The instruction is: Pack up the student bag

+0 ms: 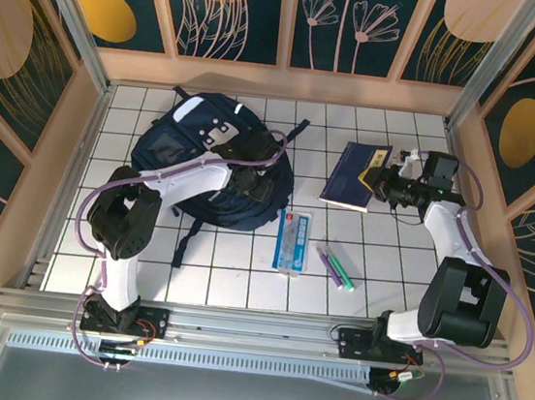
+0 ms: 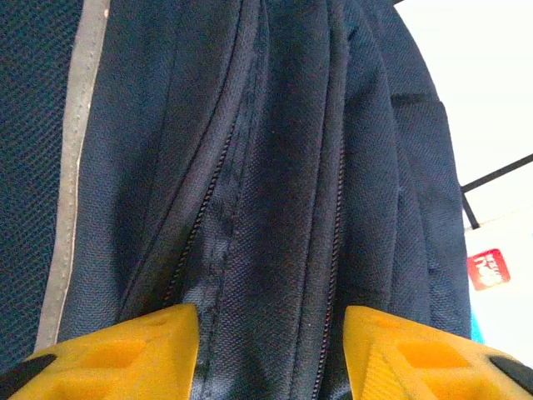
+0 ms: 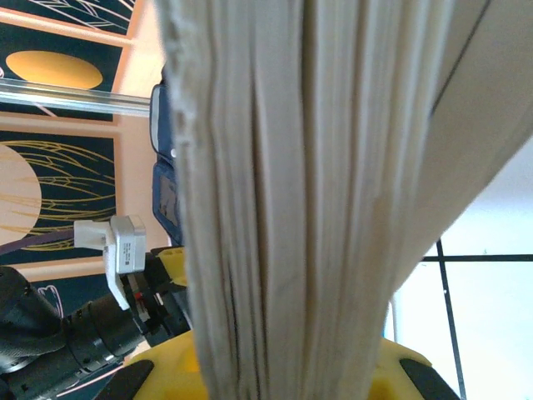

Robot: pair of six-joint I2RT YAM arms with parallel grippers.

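Note:
The navy student bag lies at the back left of the tiled table, its light grey flap toward the far wall. My left gripper reaches over the bag's right side. From the left wrist, its yellow fingertips stand apart over the bag's fabric and zips, so the left gripper is open. My right gripper is shut on the right edge of a dark-blue book. From the right wrist, the book's page edges stand upright between the right gripper's jaws.
A clear flat packet with blue print lies mid-table, its red label seen beside the bag. Purple and green pens lie to its right. Wooden walls ring the table on three sides.

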